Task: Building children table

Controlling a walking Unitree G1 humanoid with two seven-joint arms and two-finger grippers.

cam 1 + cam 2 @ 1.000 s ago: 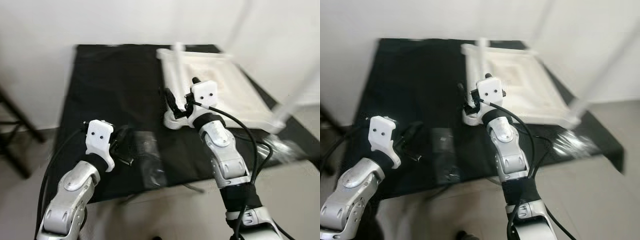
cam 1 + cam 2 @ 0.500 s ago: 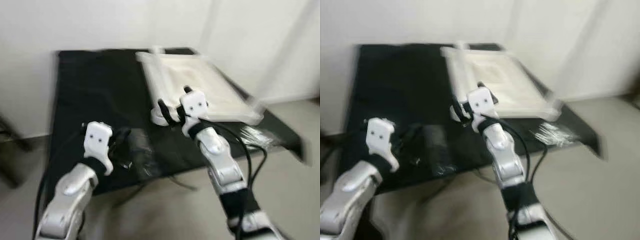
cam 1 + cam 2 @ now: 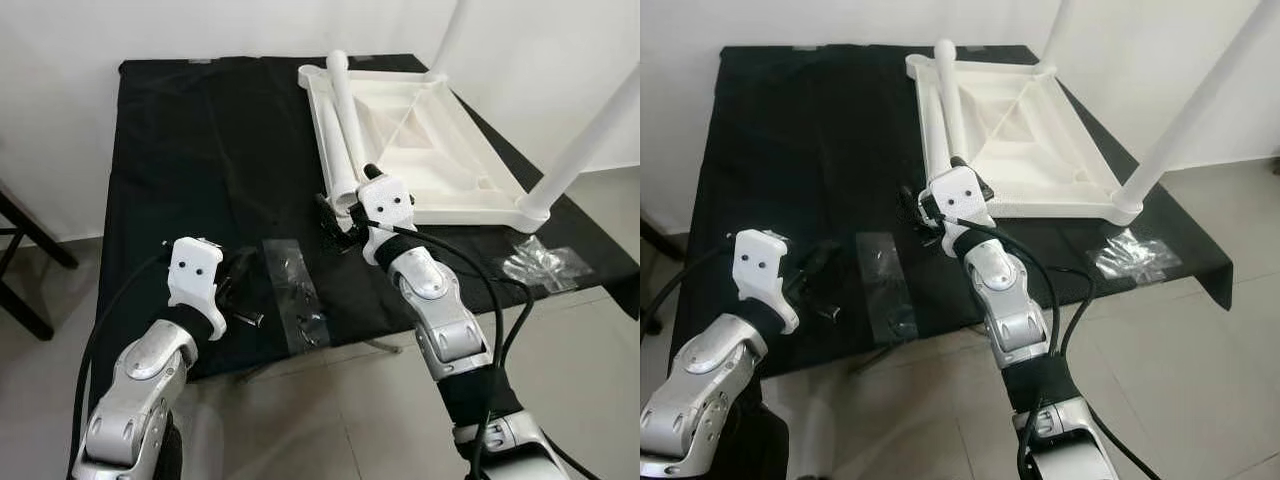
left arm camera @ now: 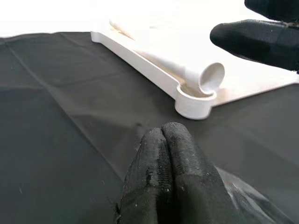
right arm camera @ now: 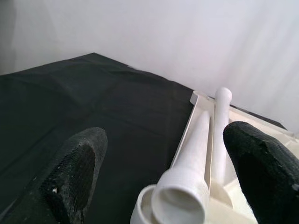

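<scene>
Head view: I saw the white tabletop (image 3: 430, 150) upside-down on the black bench (image 3: 200, 140), two legs upright. L wrist: left hand (image 4: 167, 135) pressed together. R wrist: right hand (image 5: 161, 175) spread apart around a loose leg (image 5: 189, 163).

R gripper (image 5: 161, 172) spread wide, w/ one black finger (image 5: 70, 175) on each side of the loose white table leg (image 5: 187, 161). Leg's open hollow end sits nearest the gripper, resting over the round corner socket (image 5: 145, 212) of the upturned white tabletop (image 5: 212, 186). Second white leg (image 5: 219, 126) lies just beside the first, rounded end pointing away. All on black cloth (image 5: 93, 107), w/ a pale wall (image 5: 163, 32) behind the tabletop.
</scene>
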